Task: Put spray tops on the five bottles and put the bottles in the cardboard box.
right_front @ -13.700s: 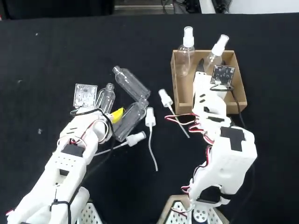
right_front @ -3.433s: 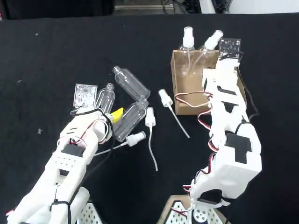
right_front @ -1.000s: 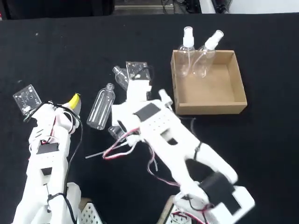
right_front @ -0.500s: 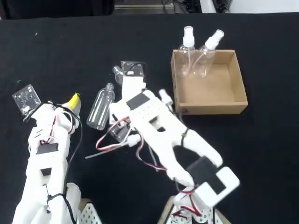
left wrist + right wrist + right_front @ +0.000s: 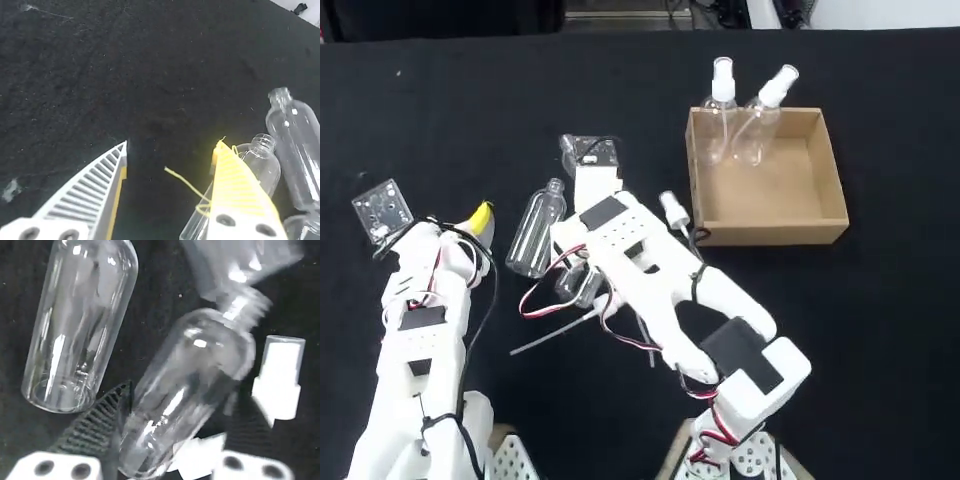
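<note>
Two bottles with spray tops (image 5: 720, 115) (image 5: 762, 115) stand at the far wall of the cardboard box (image 5: 775, 230). On the black table lie a bare bottle (image 5: 534, 230), another bottle (image 5: 567, 156) half hidden behind my right arm (image 5: 615, 225), and a third (image 5: 572, 288) under that arm. My right gripper (image 5: 182, 395) is open, and a bare bottle (image 5: 190, 385) lies between its jaws. Beside it are another bottle (image 5: 80, 325) and a spray top (image 5: 280, 385). My left gripper (image 5: 172, 145) stands open to the left of the bottles (image 5: 260, 162) and holds nothing.
A loose spray top (image 5: 672, 210) with its tube lies just left of the box. A thin tube (image 5: 552, 336) pokes out from under my right arm. The left arm (image 5: 420, 300) stands at the near left; bare black cloth lies beyond it.
My right arm has swung from the box to the loose bottles and, over the last second, slid a little left over them. My left arm, earlier drawn back leftward, holds still.
</note>
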Robot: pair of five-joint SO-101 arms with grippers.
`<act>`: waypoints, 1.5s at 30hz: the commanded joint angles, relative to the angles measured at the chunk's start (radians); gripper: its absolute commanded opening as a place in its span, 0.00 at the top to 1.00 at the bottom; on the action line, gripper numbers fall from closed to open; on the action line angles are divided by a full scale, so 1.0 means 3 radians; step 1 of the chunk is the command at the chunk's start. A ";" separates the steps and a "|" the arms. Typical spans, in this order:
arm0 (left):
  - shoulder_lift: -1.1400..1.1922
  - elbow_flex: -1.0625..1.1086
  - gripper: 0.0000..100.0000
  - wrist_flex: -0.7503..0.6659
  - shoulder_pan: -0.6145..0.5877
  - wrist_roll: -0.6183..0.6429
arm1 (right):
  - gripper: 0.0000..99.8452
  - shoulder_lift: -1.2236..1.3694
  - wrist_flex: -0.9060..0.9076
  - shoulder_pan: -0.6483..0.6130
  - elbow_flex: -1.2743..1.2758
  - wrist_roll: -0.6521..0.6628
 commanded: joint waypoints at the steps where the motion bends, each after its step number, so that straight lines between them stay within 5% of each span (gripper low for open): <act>1: -0.0051 -0.0187 0.74 -0.0072 0.0038 -0.0051 | 0.92 -0.0049 0.0026 -0.0036 -0.0202 0.0000; 12: -0.0051 -0.0187 0.74 -0.0072 0.0038 -0.0061 | 0.99 -0.0478 0.0471 0.0358 -0.0202 0.0118; 23: -0.0051 -0.0182 0.74 -0.0072 0.0043 -0.0061 | 0.99 -0.2074 0.1002 0.0813 -0.0202 0.1453; 28: -0.0051 -0.0182 0.74 -0.0072 0.0043 -0.0061 | 0.99 -0.2514 0.1749 0.1166 -0.0187 0.2506; 36: -0.0051 -0.0176 0.74 -0.0072 0.0105 -0.0061 | 0.99 -0.2381 0.2644 0.2629 0.0074 0.4092; 45: -0.0056 -0.0146 0.74 -0.0072 0.0110 -0.0061 | 0.99 -0.1813 0.1734 0.4624 0.0555 0.5708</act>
